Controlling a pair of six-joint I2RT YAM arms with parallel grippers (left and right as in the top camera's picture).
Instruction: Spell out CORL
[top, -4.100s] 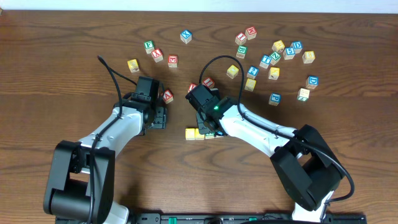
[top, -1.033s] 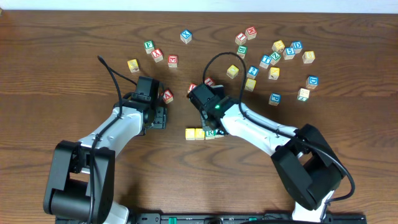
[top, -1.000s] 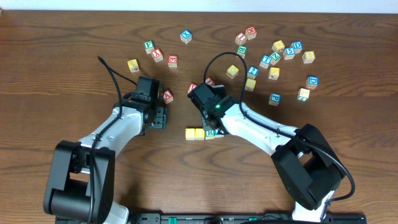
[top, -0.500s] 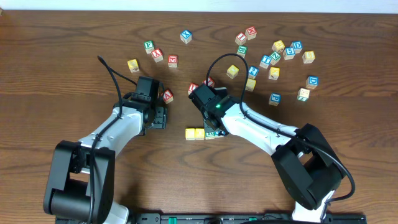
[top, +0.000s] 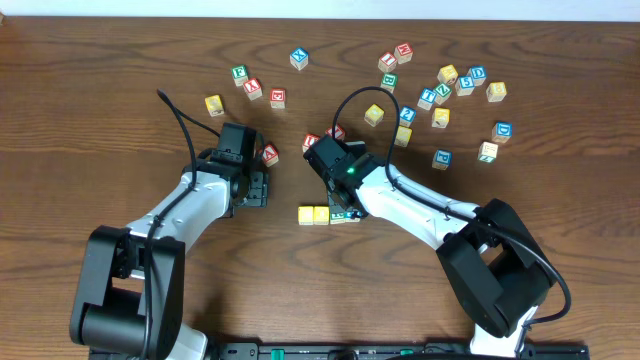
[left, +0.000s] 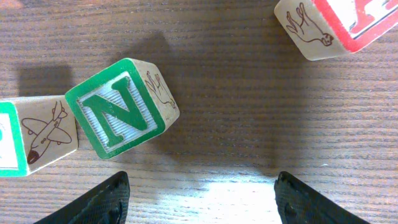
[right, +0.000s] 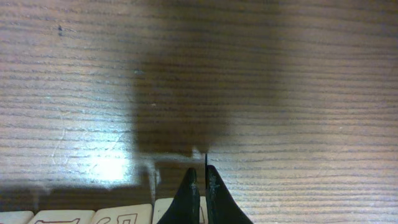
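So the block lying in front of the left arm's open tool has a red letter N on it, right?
No. The N block bears a green letter, not a red one, as the left wrist view shows. It does lie in front of the open left tool.

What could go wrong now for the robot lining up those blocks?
The right claw is shut, right beside the row of blocks; a careless move might knock them out of line. The left claw hangs open near a green N block that the word doesn't need, and might bump it.
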